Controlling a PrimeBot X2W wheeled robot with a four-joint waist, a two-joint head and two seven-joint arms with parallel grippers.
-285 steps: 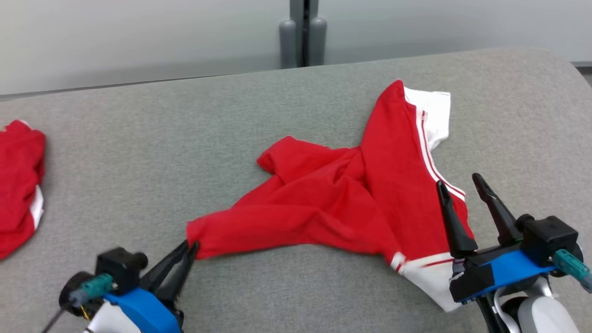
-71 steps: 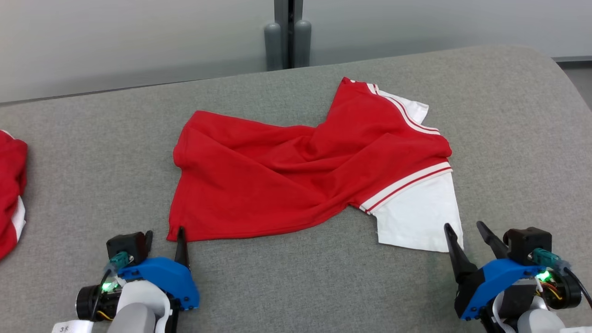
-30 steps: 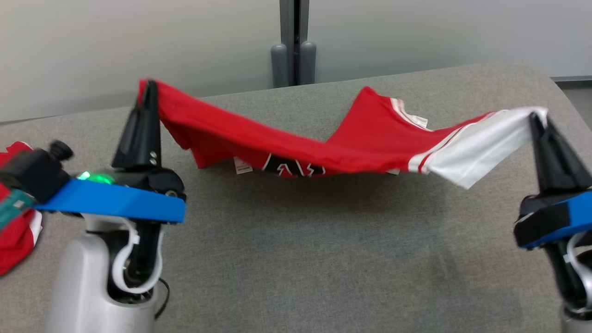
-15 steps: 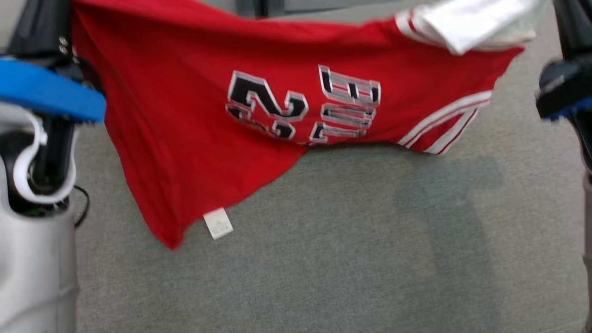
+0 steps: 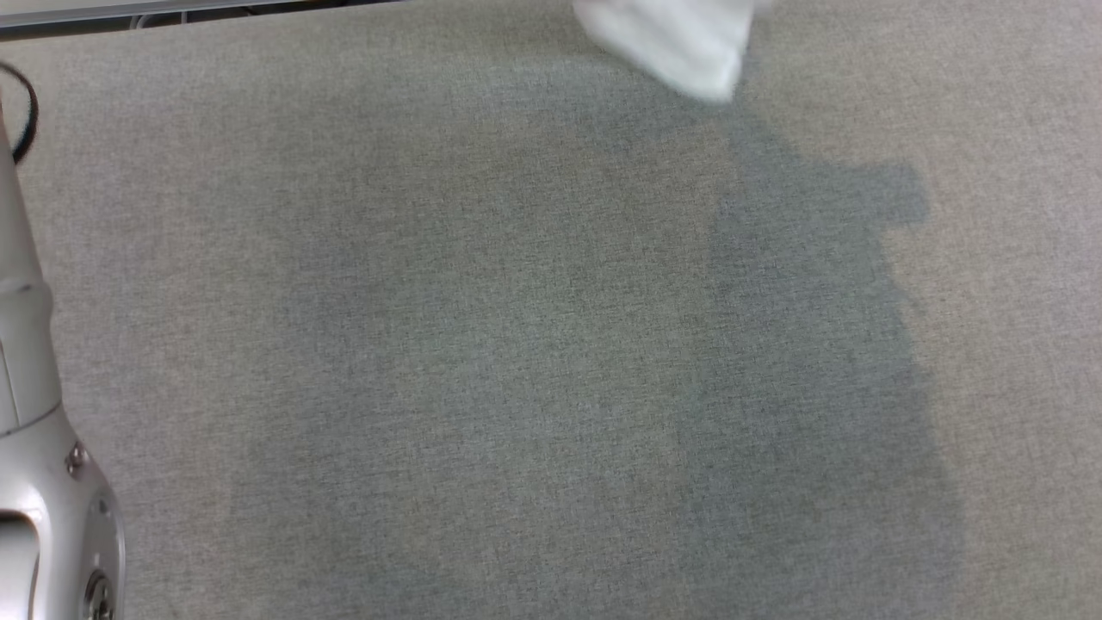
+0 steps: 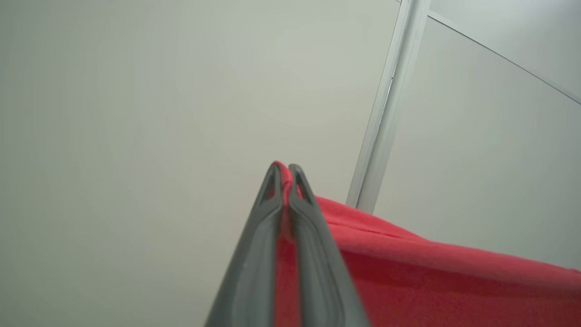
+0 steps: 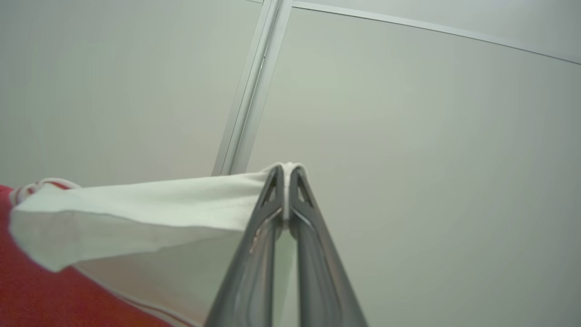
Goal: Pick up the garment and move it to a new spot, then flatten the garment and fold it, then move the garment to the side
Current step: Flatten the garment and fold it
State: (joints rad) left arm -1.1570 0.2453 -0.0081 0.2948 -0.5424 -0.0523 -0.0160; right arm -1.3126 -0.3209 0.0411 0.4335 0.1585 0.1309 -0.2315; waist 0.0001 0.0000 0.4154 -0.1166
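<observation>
The garment is a red jersey with white sleeves, held up in the air between both arms. My left gripper (image 6: 284, 170) is shut on a red corner of the garment (image 6: 408, 277), which stretches away to the right in the left wrist view. My right gripper (image 7: 287, 171) is shut on the edge of a white sleeve (image 7: 150, 213), with red cloth (image 7: 41, 295) hanging below at the left. In the head view a blurred white tip of the garment (image 5: 680, 43) hangs at the top edge above the grey surface (image 5: 516, 344).
The pale forearm of my left arm (image 5: 34, 448) rises along the left edge of the head view. A broad shadow lies across the grey surface. Behind both grippers stands a pale wall with a metal upright (image 6: 386, 109).
Both grippers have lifted the garment higher, and it has gone out of the head view except for a white tip. The head camera has tilted down toward the surface.
</observation>
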